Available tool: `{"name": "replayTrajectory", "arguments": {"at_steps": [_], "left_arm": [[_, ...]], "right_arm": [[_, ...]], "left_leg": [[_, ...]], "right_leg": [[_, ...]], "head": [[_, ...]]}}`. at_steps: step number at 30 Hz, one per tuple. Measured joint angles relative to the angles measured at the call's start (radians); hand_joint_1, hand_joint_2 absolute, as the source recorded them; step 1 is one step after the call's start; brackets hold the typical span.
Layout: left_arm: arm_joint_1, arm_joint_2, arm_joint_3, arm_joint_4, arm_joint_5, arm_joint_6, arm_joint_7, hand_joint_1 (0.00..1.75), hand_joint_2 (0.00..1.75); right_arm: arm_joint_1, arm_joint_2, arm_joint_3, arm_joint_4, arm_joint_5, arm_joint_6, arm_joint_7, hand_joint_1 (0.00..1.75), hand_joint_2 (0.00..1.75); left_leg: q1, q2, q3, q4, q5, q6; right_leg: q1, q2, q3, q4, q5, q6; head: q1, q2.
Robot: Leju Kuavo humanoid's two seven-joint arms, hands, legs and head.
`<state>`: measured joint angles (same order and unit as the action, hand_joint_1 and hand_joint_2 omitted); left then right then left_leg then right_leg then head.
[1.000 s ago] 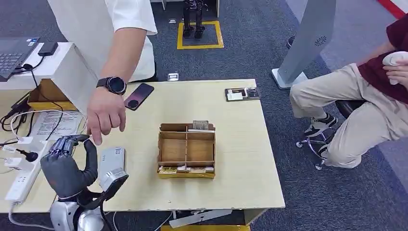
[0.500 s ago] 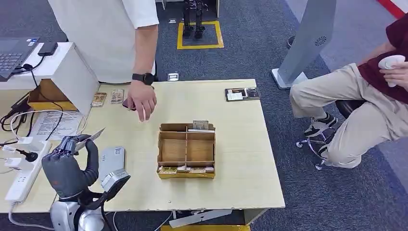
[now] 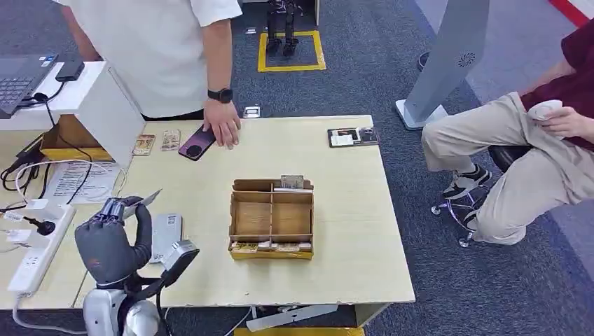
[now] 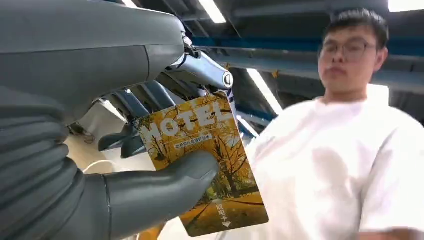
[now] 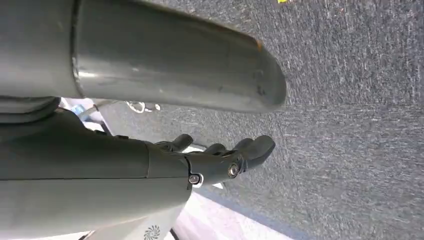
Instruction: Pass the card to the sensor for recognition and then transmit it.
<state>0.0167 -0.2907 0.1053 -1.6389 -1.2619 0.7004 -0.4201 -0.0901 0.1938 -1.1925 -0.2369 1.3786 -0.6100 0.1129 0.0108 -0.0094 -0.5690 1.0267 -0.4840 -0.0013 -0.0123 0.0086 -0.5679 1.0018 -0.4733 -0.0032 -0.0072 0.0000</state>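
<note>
Since the earlier frames the person's hand (image 3: 223,127) has drawn back from the robot's left hand (image 3: 112,241) to the far edge of the counter (image 3: 350,231), where it now rests beside a dark phone (image 3: 195,145), and the left hand has shifted a little toward the counter's middle with the card (image 4: 202,162) now in it. That card, printed with autumn trees and the word MOTEL, is pinched between the thick thumb and the darker fingers (image 4: 145,97), raised above the near left part of the counter still well clear of the grey sensor (image 3: 164,234) lying flat there. The right hand (image 5: 220,157) hangs over the carpet, fingers open and holding nothing. A wooden divided box (image 3: 272,218) sits mid-counter, well apart from the sensor. The likely step is lowering the card onto the sensor. The risk, as I judge it, is the shallow hold: only one end of the card is pinched, so a tilt or a knock against the sensor could twist it free, or the card could pass askew and fail to read.
</note>
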Motion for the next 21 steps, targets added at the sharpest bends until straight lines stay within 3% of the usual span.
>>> {"name": "replayTrajectory", "arguments": {"at_steps": [4,10,19,21], "left_arm": [[-0.007,0.002,0.0,0.041,-0.039,0.0,0.037,1.75,1.75],[-0.038,0.012,0.0,0.098,-0.143,0.0,0.213,1.75,1.75],[-0.061,0.054,-0.006,0.163,-0.242,0.0,0.418,1.75,1.75],[-0.062,0.067,-0.013,0.177,-0.252,0.001,0.438,1.75,1.75]], "right_arm": [[0.0,-0.001,0.008,0.0,-0.001,0.007,0.0,0.0,0.0],[0.0,-0.004,0.014,0.002,-0.001,0.012,0.002,0.0,0.0],[0.001,-0.006,0.023,0.003,-0.007,0.012,0.006,0.0,0.0],[0.001,-0.007,0.025,0.003,-0.008,0.013,0.006,0.0,0.0]], "left_leg": [[0.0,0.0,0.0,0.0,0.0,0.0],[0.0,0.0,-0.001,0.0,0.0,0.0],[0.0,0.0,0.0,0.0,0.0,0.0],[0.0,0.0,0.0,0.0,0.0,0.0]], "right_leg": [[0.0,0.0,0.0,0.0,0.0,0.0],[0.0,0.0,0.0,0.0,0.0,0.0],[0.0,0.0,0.0,0.0,0.0,0.0],[0.0,0.0,0.0,0.0,0.0,0.0]], "head": [[0.0,0.0],[0.0,0.0],[0.0,0.0],[0.0,0.0]]}}
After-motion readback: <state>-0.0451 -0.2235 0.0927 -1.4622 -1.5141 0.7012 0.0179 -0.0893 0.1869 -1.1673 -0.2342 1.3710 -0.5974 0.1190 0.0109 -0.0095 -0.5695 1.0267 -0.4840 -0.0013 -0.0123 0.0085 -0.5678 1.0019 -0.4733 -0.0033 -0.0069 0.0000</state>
